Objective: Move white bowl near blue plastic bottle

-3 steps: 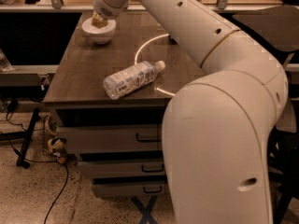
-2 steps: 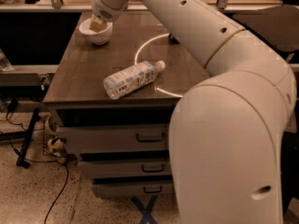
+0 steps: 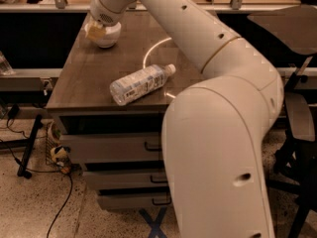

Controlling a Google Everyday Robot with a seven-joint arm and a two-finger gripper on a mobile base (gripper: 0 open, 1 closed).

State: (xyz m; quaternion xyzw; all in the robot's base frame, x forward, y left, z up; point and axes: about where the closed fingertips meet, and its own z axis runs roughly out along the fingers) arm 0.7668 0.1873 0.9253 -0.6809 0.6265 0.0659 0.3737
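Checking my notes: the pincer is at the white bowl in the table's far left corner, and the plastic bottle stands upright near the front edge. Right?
No: the camera view shows the blue plastic bottle lying on its side, not upright. The pincer is indeed at the white bowl in the far left corner of the table.

The gripper hangs over the far left corner of a brown desk. Below it, grey drawers stack down to a speckled floor with black cables and a blue tape cross. To its right, a light ring glints.
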